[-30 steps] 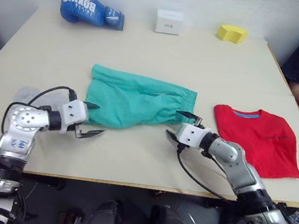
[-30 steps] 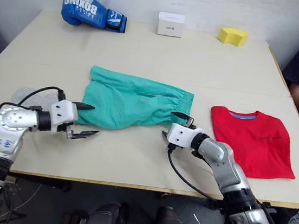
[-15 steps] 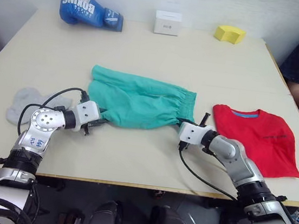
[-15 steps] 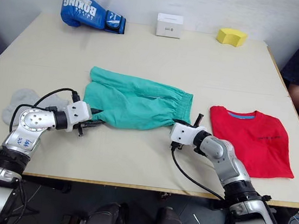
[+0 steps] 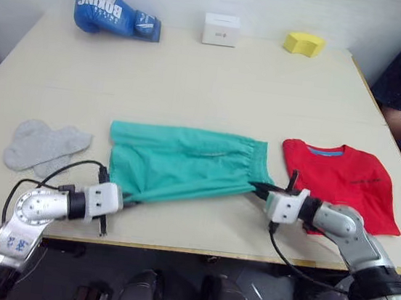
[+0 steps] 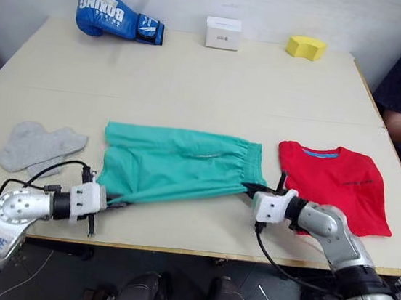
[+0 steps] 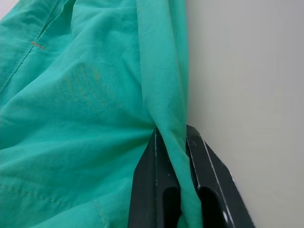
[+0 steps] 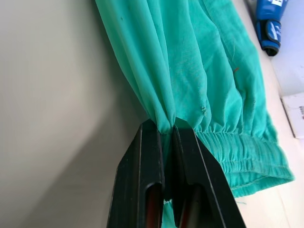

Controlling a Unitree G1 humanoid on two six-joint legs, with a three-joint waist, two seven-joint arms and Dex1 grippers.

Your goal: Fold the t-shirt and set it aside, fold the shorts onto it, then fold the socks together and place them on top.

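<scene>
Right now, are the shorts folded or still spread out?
Folded in half. The shorts lie flat on the table, one leg over the other, each gripper pinching a near corner.

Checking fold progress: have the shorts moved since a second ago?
Yes. The shorts were dragged toward the table's near edge by both grippers, closed on the cloth.
</scene>
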